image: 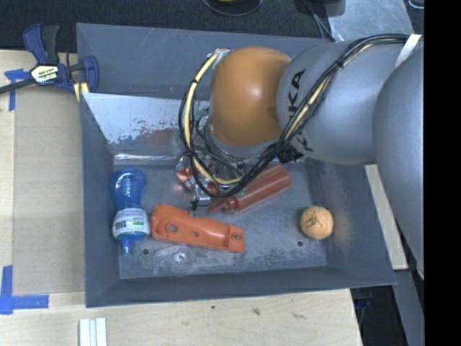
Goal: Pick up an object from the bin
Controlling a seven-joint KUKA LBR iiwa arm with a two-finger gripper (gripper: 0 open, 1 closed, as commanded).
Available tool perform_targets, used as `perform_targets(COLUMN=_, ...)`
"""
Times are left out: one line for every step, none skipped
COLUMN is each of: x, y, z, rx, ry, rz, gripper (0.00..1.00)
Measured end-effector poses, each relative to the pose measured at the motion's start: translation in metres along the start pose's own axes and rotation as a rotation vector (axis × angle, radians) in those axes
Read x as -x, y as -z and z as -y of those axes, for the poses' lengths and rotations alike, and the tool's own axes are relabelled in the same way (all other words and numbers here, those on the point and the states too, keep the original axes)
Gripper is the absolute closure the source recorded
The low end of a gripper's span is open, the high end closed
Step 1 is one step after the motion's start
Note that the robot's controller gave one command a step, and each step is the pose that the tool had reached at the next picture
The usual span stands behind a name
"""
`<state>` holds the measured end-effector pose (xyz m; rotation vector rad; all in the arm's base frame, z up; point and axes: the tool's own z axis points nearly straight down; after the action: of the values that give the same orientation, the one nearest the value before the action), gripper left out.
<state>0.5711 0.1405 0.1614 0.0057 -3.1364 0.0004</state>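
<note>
The gripper [196, 187] is being held low in the bin [101, 265], presumably for a pick — its opening, hidden by cables [193, 121], cannot be told. A dark red cylinder [258, 189] is lying just beside it on the arm's side, and an orange bracket [198, 229] is lying near it.

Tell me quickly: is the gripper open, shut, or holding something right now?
Gripper: cannot be told; it sits midway in the bin, beside the dark red tube.

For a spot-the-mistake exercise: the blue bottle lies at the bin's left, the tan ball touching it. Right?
No. In the camera view the tan ball lies at the right of the bin, apart from the blue bottle at the left.
</note>
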Motion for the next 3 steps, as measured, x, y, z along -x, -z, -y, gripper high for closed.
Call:
perform_targets(x=0.002, y=0.005, z=0.001, rx=0.001, ry=-0.004, rz=0.008, gripper=0.0)
perform_targets(x=0.013, y=-0.091, z=0.013, rx=0.001, ry=-0.032, rz=0.0, gripper=0.0)
perform_targets(x=0.019, y=-0.068, z=0.061, rx=0.005, ry=-0.193, rz=0.014, gripper=1.0)
